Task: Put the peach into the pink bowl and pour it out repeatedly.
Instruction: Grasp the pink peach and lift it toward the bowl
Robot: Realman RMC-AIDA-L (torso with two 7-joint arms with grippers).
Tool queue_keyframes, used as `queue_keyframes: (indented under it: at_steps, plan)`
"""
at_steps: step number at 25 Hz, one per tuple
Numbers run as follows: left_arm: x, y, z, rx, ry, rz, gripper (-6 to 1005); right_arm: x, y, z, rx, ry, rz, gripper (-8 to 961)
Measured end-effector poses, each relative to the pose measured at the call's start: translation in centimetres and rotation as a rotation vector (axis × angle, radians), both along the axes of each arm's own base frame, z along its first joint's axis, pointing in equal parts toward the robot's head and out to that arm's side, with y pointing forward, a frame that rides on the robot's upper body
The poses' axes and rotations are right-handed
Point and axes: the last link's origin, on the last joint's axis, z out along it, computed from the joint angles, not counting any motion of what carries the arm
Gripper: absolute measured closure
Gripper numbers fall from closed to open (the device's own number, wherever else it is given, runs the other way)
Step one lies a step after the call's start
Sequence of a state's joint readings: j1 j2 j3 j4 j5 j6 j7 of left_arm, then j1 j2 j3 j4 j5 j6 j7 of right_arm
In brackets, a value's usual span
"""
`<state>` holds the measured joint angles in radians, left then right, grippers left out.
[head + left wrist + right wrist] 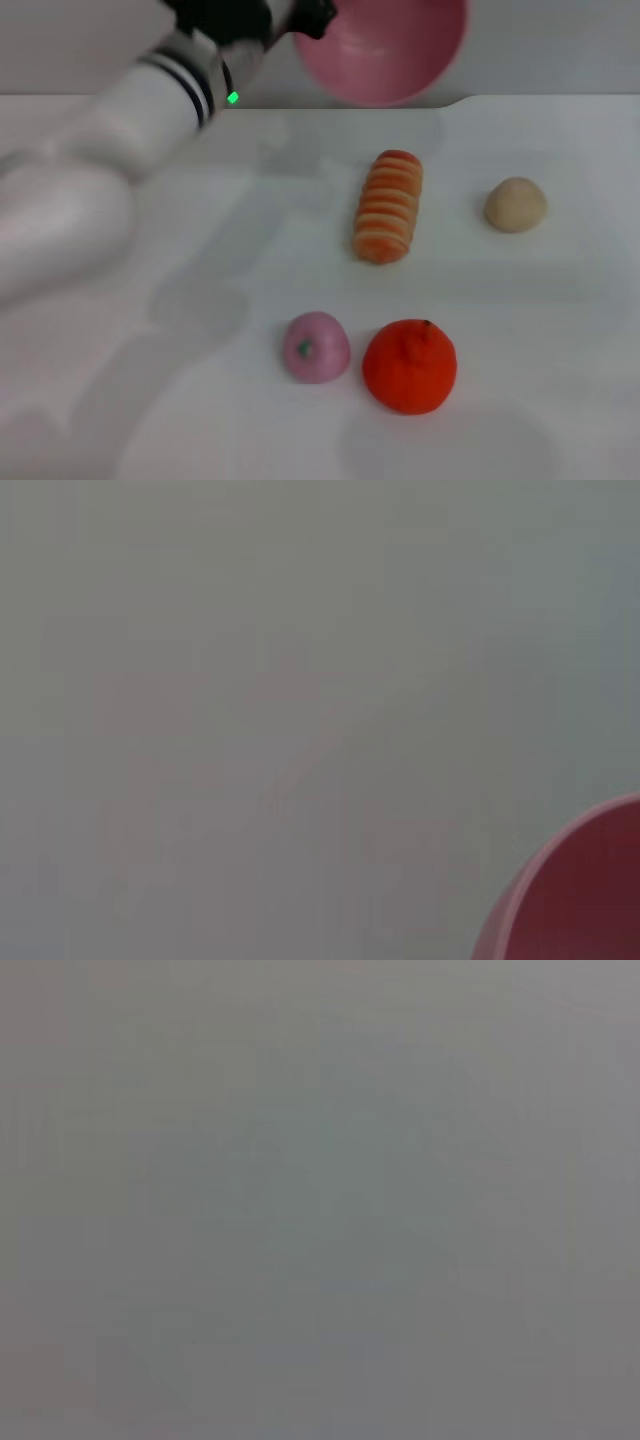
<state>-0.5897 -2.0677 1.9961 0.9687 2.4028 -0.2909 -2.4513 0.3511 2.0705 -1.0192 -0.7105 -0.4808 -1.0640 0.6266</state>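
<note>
The left tool [300, 22] pinches the pink bowl [385, 50] by its rim, tipped to empty; the peach [316, 347] lies on the tabletop [200, 400].

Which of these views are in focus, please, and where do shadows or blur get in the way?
Head view: soft overall; the left arm nearest the lens is a pale blur, and faint shadows lie under the peach and orange. Left wrist view: blank grey, only the bowl rim at one corner. Right wrist view: featureless grey.

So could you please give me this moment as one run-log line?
left gripper: holds pink bowl raised, tilted | peach: on table, beside orange | right arm: unseen
</note>
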Motion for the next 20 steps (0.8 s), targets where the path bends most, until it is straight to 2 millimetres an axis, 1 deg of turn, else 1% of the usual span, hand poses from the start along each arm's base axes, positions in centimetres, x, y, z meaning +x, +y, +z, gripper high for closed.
queue_keyframes:
  at_steps: [1,2,3,5,6,7,8,9,11,12,14,16,17,18,19,20]
  plan:
    - [-0.3,1.5,0.6,-0.06,0.012,0.087,965,-0.2,0.1,-0.2,-0.01,-0.004,0.003,476]
    - [-0.3,1.5,0.6,-0.06,0.012,0.087,965,-0.3,0.2,-0.4,-0.021,-0.006,0.003,476]
    - [-0.9,4.2,2.2,-0.153,0.015,0.246,965,-0.5,0.3,-0.7,-0.037,-0.009,0.005,476]
    - [-1.7,5.2,3.3,-0.22,0.006,0.349,965,-0.9,0.6,-1.3,-0.079,-0.015,0.007,476]
    - [-1.9,5.9,4.5,-0.234,-0.021,0.394,965,-1.2,0.7,-1.6,-0.111,-0.022,0.012,476]
    - [-1.9,5.9,4.5,-0.234,-0.021,0.394,965,-1.6,0.9,-2.0,-0.148,-0.031,0.021,476]
    - [-2.6,6.5,6.1,-0.256,-0.053,0.452,965,-2.5,1.1,-2.7,-0.233,-0.063,0.041,476]
    - [-3.2,6.7,7.2,-0.272,-0.069,0.491,965,-2.5,1.1,-2.7,-0.233,-0.063,0.041,476]
    - [-4.0,6.9,8.6,-0.282,-0.086,0.534,965,-3.8,1.2,-3.6,-0.343,-0.124,0.066,476]
    - [-4.0,6.9,8.6,-0.282,-0.086,0.534,965,-4.5,1.2,-4.2,-0.408,-0.158,0.078,476]
    - [-5.9,7.0,10.7,-0.285,-0.096,0.607,965,-6.1,1.1,-5.2,-0.532,-0.226,0.094,475]
    - [-6.8,6.8,11.3,-0.291,-0.1,0.639,965,-7.5,0.9,-6.4,-0.663,-0.316,0.083,475]
    - [-7.7,6.5,11.7,-0.307,-0.1,0.67,965,-8.1,0.8,-6.9,-0.721,-0.364,0.075,475]
    - [-7.8,6.5,11.8,-0.309,-0.101,0.675,965,-9.6,0.4,-7.7,-0.826,-0.44,0.071,475]
    - [-8.4,6.2,12.0,-0.321,-0.101,0.696,965,-9.6,0.4,-7.7,-0.826,-0.44,0.071,475]
    - [-8.8,6.0,12.0,-0.327,-0.103,0.71,965,-10.4,0.2,-8.2,-0.884,-0.466,0.07,475]
